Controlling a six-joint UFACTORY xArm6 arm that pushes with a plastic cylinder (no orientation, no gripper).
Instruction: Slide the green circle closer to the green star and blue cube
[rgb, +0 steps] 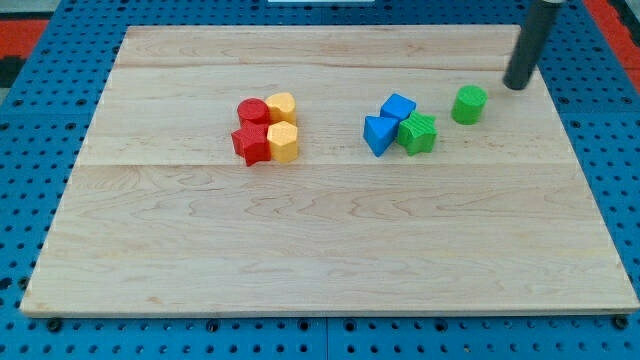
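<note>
The green circle (468, 104) stands on the wooden board at the view's upper right. The green star (418, 133) lies a short gap to its lower left, touching the blue cube (398, 107) and a second blue block (379, 135). My tip (517, 86) is the lower end of the dark rod, just right of and slightly above the green circle, with a small gap between them.
A cluster of a red circle (252, 111), a red star (251, 145) and two yellow blocks (281, 108) (284, 143) sits left of centre. The board's right edge (575, 150) is near the tip. Blue pegboard surrounds the board.
</note>
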